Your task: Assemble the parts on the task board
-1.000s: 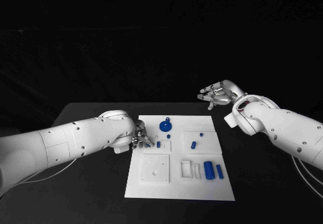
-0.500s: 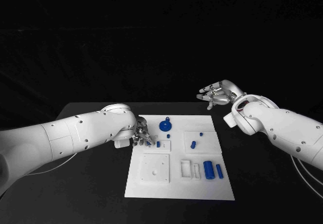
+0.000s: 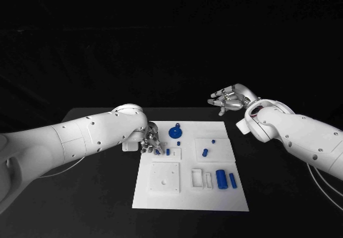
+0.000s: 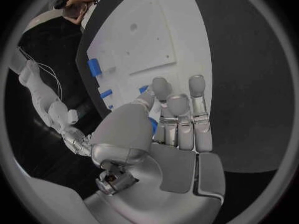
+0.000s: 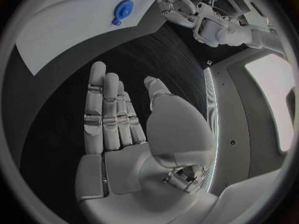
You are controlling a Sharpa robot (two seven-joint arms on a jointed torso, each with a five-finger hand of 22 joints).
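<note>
Fingers of our left hand pinch a small blue plastic part at the left edge of the flat white task board. Our right hand hovers beyond the black surface's far edge, fingers apart, holding nothing.

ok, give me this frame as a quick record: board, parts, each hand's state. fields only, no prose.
board: white task board in the middle of the black table
round part: blue disc-shaped part near the board's far edge
cylinder part: blue cylinder lying in the near right area of the board
left hand: left hand over the board's far left edge, a small blue part between thumb and fingers
right hand: right hand raised beyond the board's far right corner, fingers apart, holding nothing
</note>
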